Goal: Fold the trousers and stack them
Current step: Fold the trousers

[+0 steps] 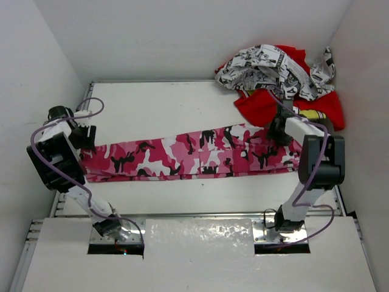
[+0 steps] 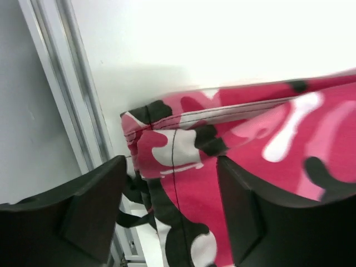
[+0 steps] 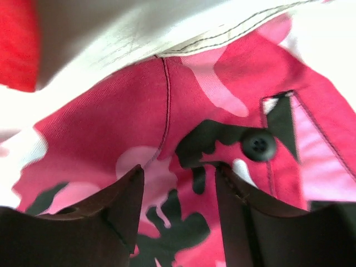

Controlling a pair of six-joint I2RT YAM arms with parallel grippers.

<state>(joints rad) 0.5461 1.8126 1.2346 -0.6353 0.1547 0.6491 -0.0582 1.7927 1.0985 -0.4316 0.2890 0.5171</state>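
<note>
– Between the fingers of the left end effector (image 2: 169, 167), what do you see?

– The leg-end hem (image 2: 161, 123) of the trousers (image 1: 194, 155). The fingers stand well apart and straddle the hem. Cloth fills the gap, but neither pad plainly presses on it, so I read the end effector as open, with nothing gripped.

– And the right end effector (image 3: 175, 169)?

– Parted too, though less widely. It sits low over the waist end, just beside a black button (image 3: 258, 145) at a pocket corner. Cloth lies under the gap, and nothing looks pinched.

– Where do the trousers lie overall?

– Stretched in one long strip across the worktop (image 1: 158, 100), from the left arm to the right. Judging by the narrow width, one leg lies on the other. Past the waist end, in the far right corner, a black-and-white printed cloth (image 1: 273, 70) is heaped on a red cloth (image 1: 258, 108). The waist is near the red one, but I cannot tell whether they touch.

– How will the fabric handle?

– Light, soft and limp, I'd say. It should sag between the two holds and keep no shape of its own. A shallow pinch may lift only the top layer and let the layers slide apart.

– So where should it be taken?

– At the stitched hem and at the waistband, where the seams give thickness, biting deep enough to catch every layer. The waist end should be kept away from the red cloth so that it doesn't drag along.
</note>
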